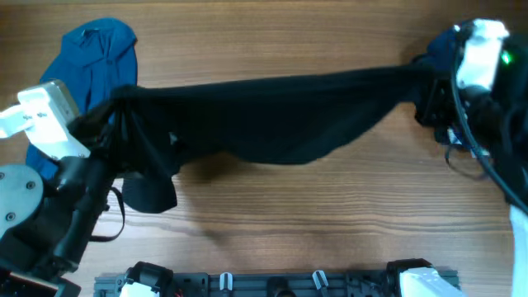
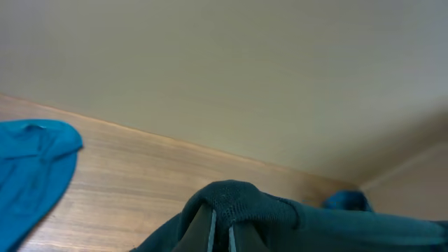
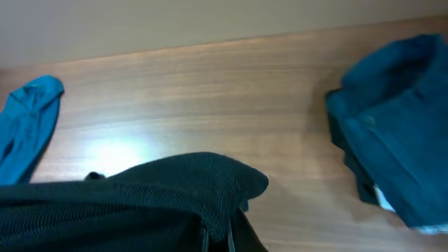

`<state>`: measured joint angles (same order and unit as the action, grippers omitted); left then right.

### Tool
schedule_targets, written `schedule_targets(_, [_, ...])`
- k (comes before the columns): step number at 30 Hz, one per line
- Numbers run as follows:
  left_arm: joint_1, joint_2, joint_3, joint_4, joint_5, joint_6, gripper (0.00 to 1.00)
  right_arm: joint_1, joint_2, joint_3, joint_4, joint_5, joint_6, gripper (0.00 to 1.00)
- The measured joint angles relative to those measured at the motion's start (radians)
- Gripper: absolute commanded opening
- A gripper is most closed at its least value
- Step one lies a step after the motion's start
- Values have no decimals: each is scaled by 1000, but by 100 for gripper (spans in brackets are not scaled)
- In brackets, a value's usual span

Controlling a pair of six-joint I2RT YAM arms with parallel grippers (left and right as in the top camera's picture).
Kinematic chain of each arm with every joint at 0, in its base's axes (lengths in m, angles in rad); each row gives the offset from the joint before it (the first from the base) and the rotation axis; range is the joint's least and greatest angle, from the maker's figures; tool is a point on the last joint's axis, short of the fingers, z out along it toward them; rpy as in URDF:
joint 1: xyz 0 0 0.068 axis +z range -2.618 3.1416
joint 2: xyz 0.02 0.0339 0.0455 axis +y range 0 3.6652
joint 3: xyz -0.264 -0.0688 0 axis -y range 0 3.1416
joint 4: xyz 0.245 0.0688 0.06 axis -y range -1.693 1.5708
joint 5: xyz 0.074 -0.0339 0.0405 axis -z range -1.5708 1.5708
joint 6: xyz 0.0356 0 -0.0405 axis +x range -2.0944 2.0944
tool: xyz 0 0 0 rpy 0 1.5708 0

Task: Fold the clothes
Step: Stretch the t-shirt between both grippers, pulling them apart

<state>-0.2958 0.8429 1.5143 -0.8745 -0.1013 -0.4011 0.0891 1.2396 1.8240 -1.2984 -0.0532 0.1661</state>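
Wooden table is carrying a bright blue shirt, which is lying crumpled at the far left. A navy piece is sitting bunched up over on the right.

Three lots of clothing are in view: one black garment, one bright blue shirt, and one navy heap, which may be a single piece or several, since its folds hide the count. There are two robot arms, the left arm and the right arm, and one wooden table.
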Motion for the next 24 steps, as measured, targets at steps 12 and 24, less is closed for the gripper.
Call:
schedule_targets(12, [0, -3, 145, -174, 199, 0, 4, -1, -156, 20, -195, 55, 5, 4])
schedule_targets(24, [0, -2, 288, -201, 223, 0, 4, -1, -156, 182, -290, 42, 5, 4])
